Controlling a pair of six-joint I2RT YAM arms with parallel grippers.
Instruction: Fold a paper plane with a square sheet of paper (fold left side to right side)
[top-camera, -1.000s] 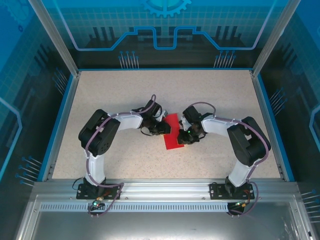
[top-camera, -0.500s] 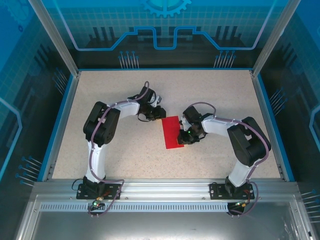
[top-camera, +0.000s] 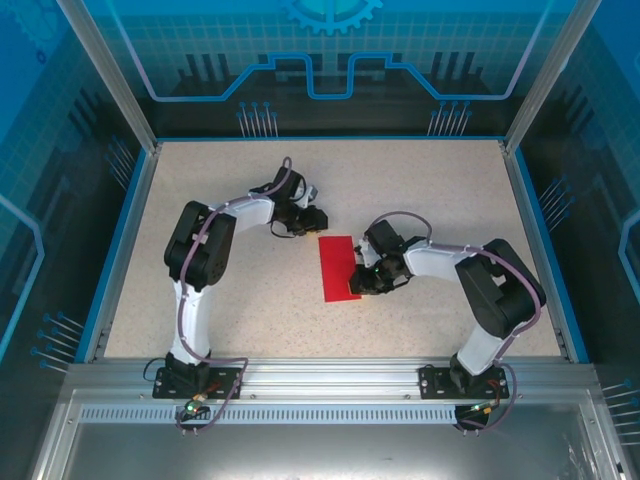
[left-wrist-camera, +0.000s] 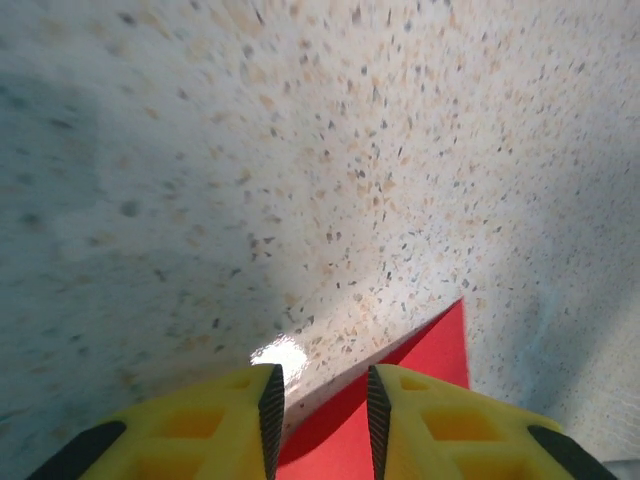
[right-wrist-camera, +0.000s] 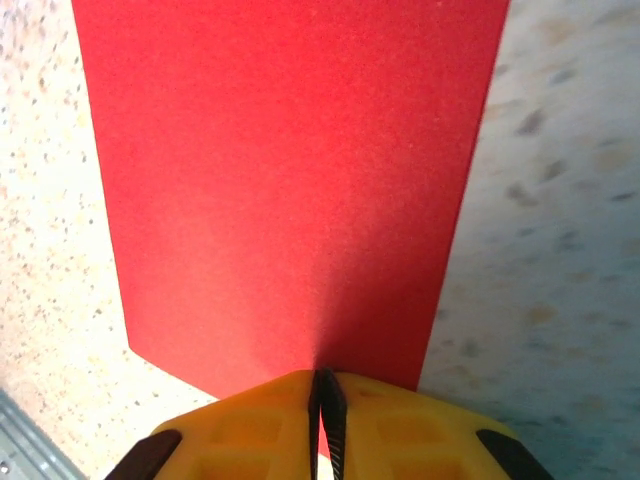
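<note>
The square sheet of paper (top-camera: 338, 267) is bright red and lies flat mid-table as a narrow upright rectangle, not in the shape of a paper plane. My right gripper (top-camera: 362, 281) is shut on its right edge near the lower end. In the right wrist view the red sheet (right-wrist-camera: 290, 180) spreads out ahead of the gripper (right-wrist-camera: 322, 405), pinched between the yellow fingers. My left gripper (top-camera: 313, 221) hovers just beyond the sheet's top left corner. In the left wrist view it (left-wrist-camera: 320, 420) stands open with nothing between its fingers, above the red corner (left-wrist-camera: 432, 350).
The speckled tabletop (top-camera: 230, 300) is bounded by a blue rim (top-camera: 120, 240) and aluminium posts. Both arm bases are bolted to the metal rail (top-camera: 330, 385) at the near edge. Bare table lies all around the sheet.
My left gripper has let go of the sheet, opened wider and drawn back up and to the left. The sheet has settled flat. My right gripper has shifted slightly down and left with it.
</note>
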